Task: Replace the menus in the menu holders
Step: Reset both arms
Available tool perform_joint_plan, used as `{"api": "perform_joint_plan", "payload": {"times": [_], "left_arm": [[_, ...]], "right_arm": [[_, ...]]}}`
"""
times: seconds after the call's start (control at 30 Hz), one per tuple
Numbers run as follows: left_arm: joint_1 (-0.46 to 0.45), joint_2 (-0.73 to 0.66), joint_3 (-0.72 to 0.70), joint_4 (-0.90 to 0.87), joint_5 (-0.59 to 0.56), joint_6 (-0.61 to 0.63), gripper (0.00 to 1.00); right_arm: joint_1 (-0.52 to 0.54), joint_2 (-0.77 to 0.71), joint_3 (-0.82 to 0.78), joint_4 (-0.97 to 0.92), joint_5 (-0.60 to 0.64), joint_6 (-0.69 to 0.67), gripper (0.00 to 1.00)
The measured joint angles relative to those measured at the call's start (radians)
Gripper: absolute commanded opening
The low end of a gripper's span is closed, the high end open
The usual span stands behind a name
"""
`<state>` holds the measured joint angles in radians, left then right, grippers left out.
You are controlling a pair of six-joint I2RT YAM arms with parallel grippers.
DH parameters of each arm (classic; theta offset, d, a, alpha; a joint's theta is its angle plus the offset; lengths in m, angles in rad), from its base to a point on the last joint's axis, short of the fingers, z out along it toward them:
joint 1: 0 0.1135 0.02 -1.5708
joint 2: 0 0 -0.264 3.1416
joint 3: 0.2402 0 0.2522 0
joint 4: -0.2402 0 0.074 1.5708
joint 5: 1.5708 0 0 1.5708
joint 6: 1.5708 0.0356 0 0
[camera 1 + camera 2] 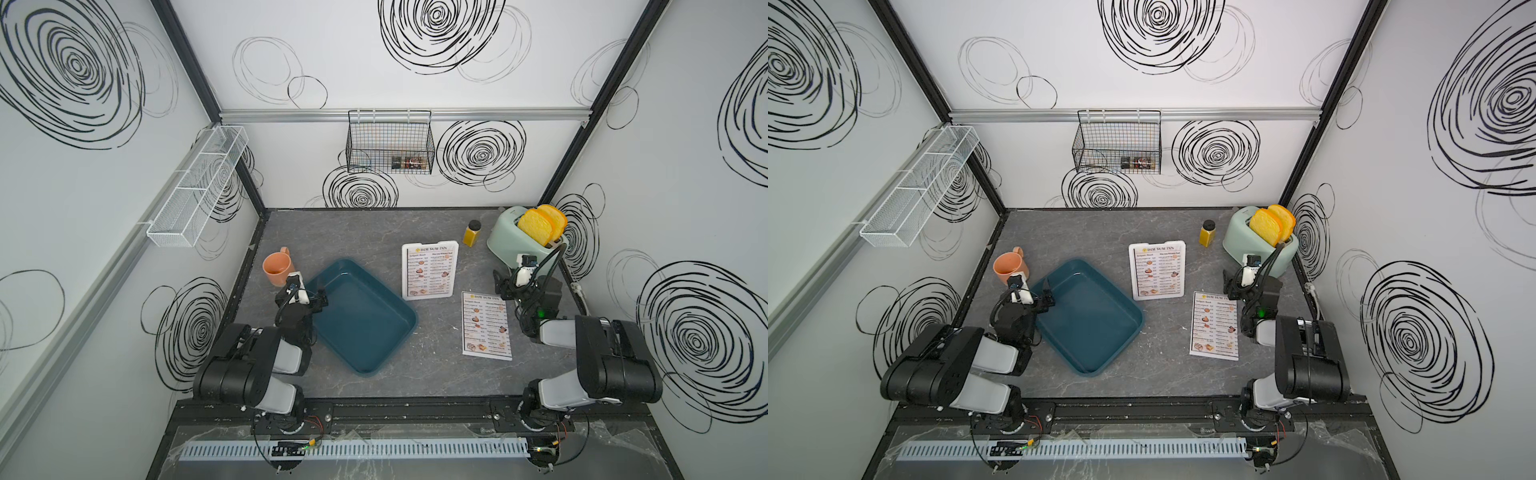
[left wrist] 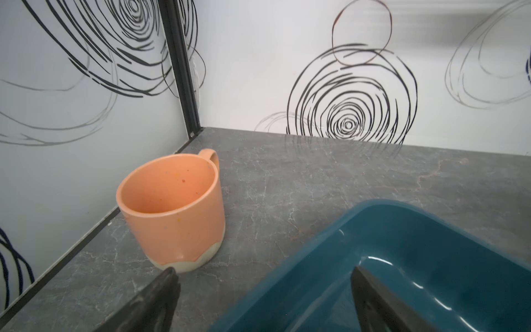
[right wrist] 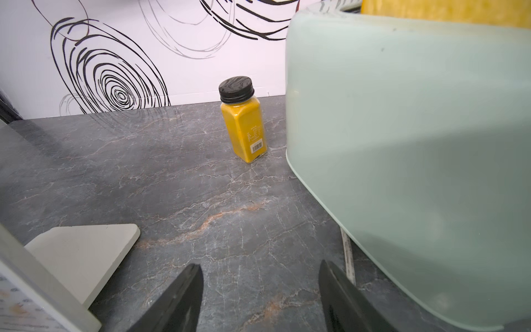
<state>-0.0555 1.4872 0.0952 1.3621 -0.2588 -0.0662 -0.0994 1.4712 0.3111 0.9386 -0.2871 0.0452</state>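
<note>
Since its dark jaws stand parted with nothing between them, the right gripper (image 3: 260, 266) holds nothing, hovering over the bare grey veined table (image 3: 201, 186) at the lower middle of its wrist view; at the lower left of that frame sit the matte white slanted foot and thick frame of the menu holder (image 3: 83, 253), to the right the smooth pale-green toaster (image 3: 402, 143), and above centre a square turmeric-yellow spice bottle (image 3: 244, 126) with a black cap; the left gripper (image 2: 264, 270) is spread wide and empty too, straddling the glossy rim of the teal tray (image 2: 316, 258) beside a speckled peach mug (image 2: 172, 209); in a top view the holder stands mid-frame with a framed menu (image 1: 428, 272) in it, and the loose menu (image 1: 486, 326) lies flat just below and to its right, close to the right arm; that sheet is probably light, limp and hard to pinch flat off the stone, so a corner or edge seems the place to lift; the holder looks stiff, light and liable to skid or tip, best steadied by its side frame; where its slot opens I cannot tell.
</note>
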Motion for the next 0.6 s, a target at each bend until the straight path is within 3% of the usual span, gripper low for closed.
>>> {"api": "perform_joint_plan", "payload": {"times": [0.13,0.33,0.6], "left_arm": [[-0.031,0.004,0.037,0.005,-0.011,0.016,0.96],[-0.077,0.013,0.051,0.024,-0.040,0.050,0.96],[-0.031,0.013,0.089,-0.028,0.023,0.051,0.96]], "right_arm": [[0.038,0.041,-0.102,0.180,0.018,-0.031,0.71],[0.044,0.038,-0.079,0.172,0.100,-0.018,0.77],[0.052,0.032,-0.059,0.143,0.152,-0.001,0.90]]}}
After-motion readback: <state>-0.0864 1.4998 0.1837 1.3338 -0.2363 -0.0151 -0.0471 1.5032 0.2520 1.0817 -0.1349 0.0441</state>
